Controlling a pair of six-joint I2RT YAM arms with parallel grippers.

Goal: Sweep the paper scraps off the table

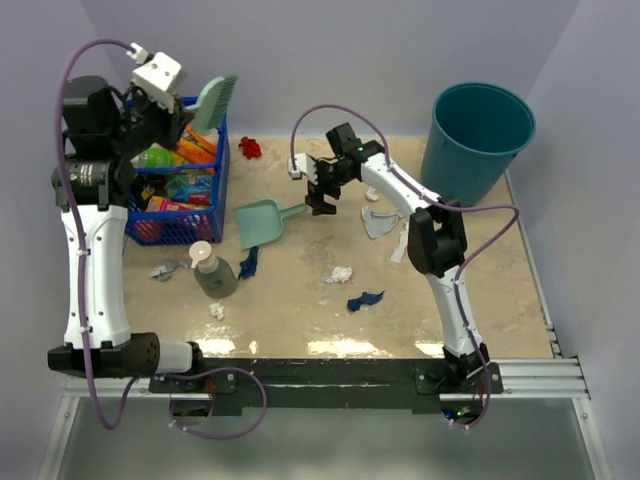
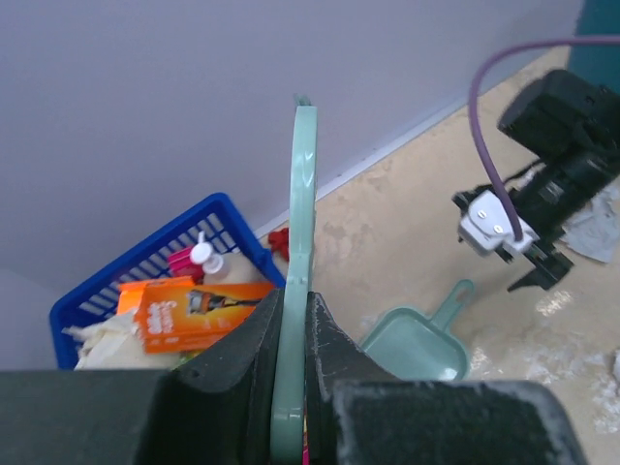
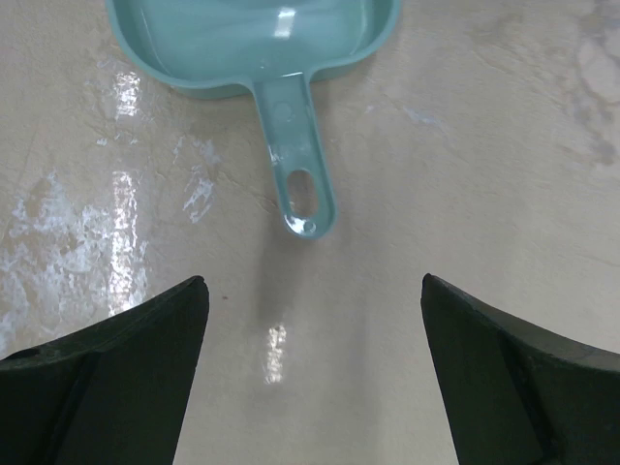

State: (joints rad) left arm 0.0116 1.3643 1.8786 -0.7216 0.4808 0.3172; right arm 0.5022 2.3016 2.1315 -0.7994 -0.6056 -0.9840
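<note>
From above, the right pincer (image 1: 320, 205) hangs low over the far middle of the table (image 1: 300, 330), its jaws spread and holding nothing. The teal dustpan (image 1: 260, 222) lies just to its left, handle tip pointing at it. To its right is top with a few pale scraps as far as the teal bucket (image 1: 478, 140) in the far right corner. On its near side the open top runs down to the black rail (image 1: 320, 372), dotted with the paper scraps (image 1: 340, 273): white and navy bits nearer the rail, pale ones just to its right. The right arm reaches forward from its base, elbow bent.

The left arm stands upright at the left edge. The left pincer (image 1: 193, 112) is raised, clenched on the hand brush (image 1: 213, 103), above the blue basket (image 1: 222, 190) in the far left corner. A soap bottle (image 1: 212, 270) stands on the near side of the basket.

In the left wrist view, both fingers (image 2: 334, 344) press flat against the brush's thin body, which stands edge-on between them. Below lies the basket with an orange pack (image 2: 194, 305). Beyond it the wall closes off the table edge. Ahead to the right sits the dustpan, and past it the other pincer.

In the right wrist view, the two fingers (image 3: 107, 368) stand wide apart with bare tabletop between them. The dustpan's handle ends just ahead of the gap, touching neither finger. No scrap shows here.
</note>
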